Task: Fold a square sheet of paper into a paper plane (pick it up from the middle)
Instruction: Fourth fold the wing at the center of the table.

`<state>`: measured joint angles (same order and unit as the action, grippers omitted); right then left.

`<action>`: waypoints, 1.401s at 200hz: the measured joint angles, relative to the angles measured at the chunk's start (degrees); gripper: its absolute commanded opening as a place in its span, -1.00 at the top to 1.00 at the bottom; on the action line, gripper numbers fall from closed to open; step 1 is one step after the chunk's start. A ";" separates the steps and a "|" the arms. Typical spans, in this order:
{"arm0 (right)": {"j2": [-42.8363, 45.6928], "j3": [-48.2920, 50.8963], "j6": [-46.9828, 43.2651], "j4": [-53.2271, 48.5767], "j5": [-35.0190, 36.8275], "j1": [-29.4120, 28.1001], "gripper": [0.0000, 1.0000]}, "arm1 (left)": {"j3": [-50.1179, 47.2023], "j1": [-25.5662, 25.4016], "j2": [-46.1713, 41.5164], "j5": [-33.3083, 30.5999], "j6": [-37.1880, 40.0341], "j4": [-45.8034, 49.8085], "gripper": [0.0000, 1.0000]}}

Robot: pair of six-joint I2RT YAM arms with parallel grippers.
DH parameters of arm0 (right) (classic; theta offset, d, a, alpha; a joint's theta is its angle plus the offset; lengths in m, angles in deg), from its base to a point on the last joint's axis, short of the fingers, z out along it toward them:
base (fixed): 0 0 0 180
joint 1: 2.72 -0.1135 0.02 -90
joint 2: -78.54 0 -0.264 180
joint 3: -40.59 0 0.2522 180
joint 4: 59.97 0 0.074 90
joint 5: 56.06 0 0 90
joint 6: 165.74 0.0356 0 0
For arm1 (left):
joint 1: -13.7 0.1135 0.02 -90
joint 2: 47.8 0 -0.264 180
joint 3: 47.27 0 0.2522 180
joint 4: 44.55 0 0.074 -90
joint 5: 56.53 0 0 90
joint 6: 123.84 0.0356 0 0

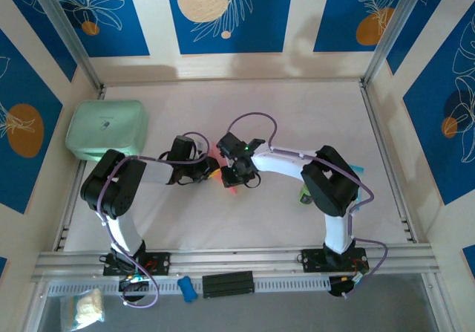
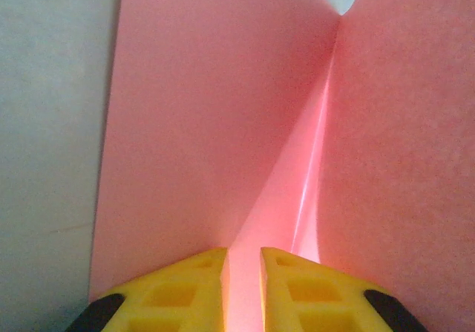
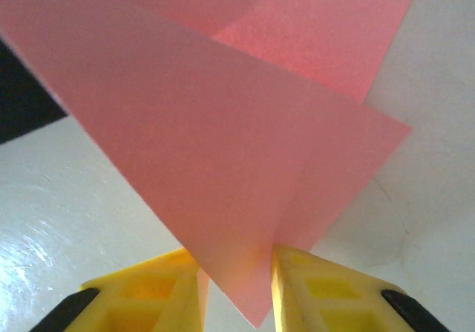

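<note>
The pink square sheet of paper (image 1: 230, 187) is partly folded and held up at the table's middle, between my two wrists. In the left wrist view the sheet (image 2: 208, 124) shows a long centre crease that runs down into my left gripper (image 2: 243, 254), which is partly open. In the right wrist view a pointed folded corner of the sheet (image 3: 245, 146) hangs between the fingers of my right gripper (image 3: 234, 254). Those jaws stand a little apart, with white table showing beside the tip. From above, the left gripper (image 1: 211, 170) and right gripper (image 1: 231, 174) almost touch.
A mint-green rounded case (image 1: 106, 128) lies at the back left of the white table (image 1: 312, 116). A small green can (image 1: 304, 194) sits half hidden behind my right arm. Metal frame posts and patterned walls close in the sides.
</note>
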<state>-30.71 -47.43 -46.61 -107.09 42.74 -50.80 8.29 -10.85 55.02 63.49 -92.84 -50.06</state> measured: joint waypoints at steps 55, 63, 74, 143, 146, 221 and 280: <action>-0.52 -1.88 -0.74 -0.74 1.77 -1.07 0.72 | 0.04 0.00 0.00 0.00 0.00 0.04 0.61; -0.68 -1.88 -0.87 -0.76 1.73 -1.09 0.75 | 0.04 0.00 0.00 0.00 0.00 0.04 0.62; -0.90 -1.88 -1.27 -0.74 1.62 -1.09 0.77 | 0.04 0.00 0.00 0.00 0.00 0.04 0.62; -1.33 -1.27 -2.23 1.49 -2.97 0.04 0.81 | 0.04 0.00 0.00 0.00 -0.02 0.02 0.61; -1.33 -1.14 -2.29 1.68 -3.23 0.13 0.81 | 0.04 0.00 0.00 0.00 -0.02 0.04 0.61; -1.33 2.14 -3.21 5.53 -9.01 3.02 0.80 | 0.02 0.00 -1.14 -0.50 0.07 1.79 0.56; -0.90 2.45 -3.98 5.66 -6.38 2.64 0.57 | 0.04 0.00 -1.79 -1.14 1.03 3.89 0.56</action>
<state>-31.61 -44.98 -50.59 -101.43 36.36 -48.15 8.34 -10.85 53.23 62.35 -91.82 -46.17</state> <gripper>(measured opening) 0.199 0.219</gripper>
